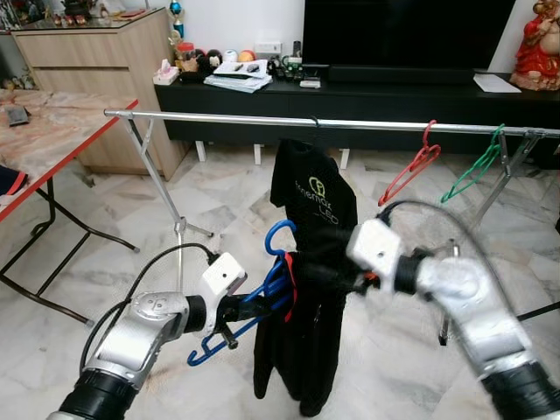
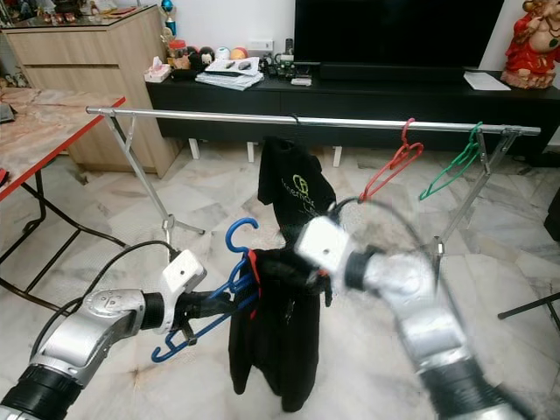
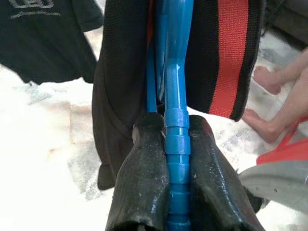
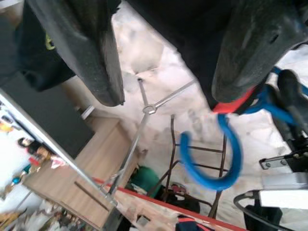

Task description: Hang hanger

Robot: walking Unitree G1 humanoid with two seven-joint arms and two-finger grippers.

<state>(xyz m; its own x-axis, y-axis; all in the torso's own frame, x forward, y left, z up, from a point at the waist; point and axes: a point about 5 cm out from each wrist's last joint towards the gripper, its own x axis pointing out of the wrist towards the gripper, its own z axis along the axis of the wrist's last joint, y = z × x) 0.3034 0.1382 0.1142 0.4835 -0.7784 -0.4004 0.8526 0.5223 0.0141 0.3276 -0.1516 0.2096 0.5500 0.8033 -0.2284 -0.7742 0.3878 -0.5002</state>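
The left gripper (image 1: 234,311) is clamping the blue hanger (image 1: 262,302) below the rail (image 1: 332,123) (hook pointing up), the right gripper (image 4: 168,57) gaping beside it.

Glossy blue plastic hanger (image 3: 174,96), shiny metal rail (image 1: 350,124)

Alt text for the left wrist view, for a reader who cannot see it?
The left tool is shut on a blue hanger draped with a black garment with red trim. Beyond lie pale marble floor and a person's bare feet.
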